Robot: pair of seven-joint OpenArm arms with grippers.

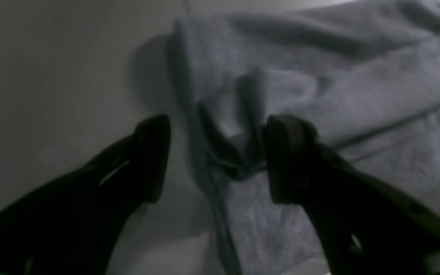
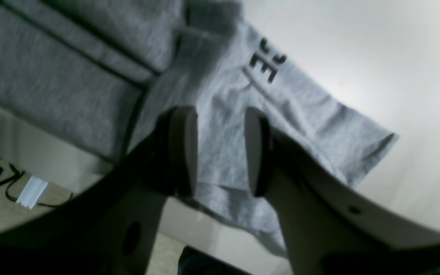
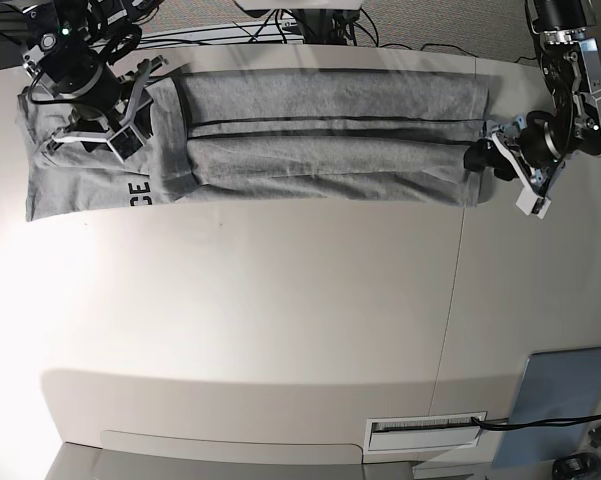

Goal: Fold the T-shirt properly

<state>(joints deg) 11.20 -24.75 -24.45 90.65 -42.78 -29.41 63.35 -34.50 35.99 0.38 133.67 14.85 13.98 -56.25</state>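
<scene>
My T-shirt (image 3: pixel 310 135) lies stretched as a long folded band across the 12 o'clock edge of the bench (image 3: pixel 280 320), running from about 9 o'clock to 3 o'clock in the base view, with two long folds meeting along a dark seam down its middle. At the 9 o'clock end a flatter section spreads out, and black block lettering (image 3: pixel 138 192) shows at its lower edge. My right end effector (image 3: pixel 100 105) hangs over that section; in the right wrist view its fingers (image 2: pixel 183 149) stand apart with plain grey fabric visible in the gap between them, and the lettering (image 2: pixel 267 63) lies further off toward 12 o'clock. I cannot tell whether the pads touch the cloth. My left end effector (image 3: pixel 485 155) sits at the 3 o'clock end of the band, right at the shirt's edge. In the left wrist view its fingers (image 1: pixel 155 156) are spread wide, one over bare bench and the other over the cloth, with a bunched ridge of the T-shirt's edge (image 1: pixel 227 152) rising between them. Near 5 o'clock on the bench lies a flat blue-grey panel (image 3: pixel 560 385), well apart from the shirt.
</scene>
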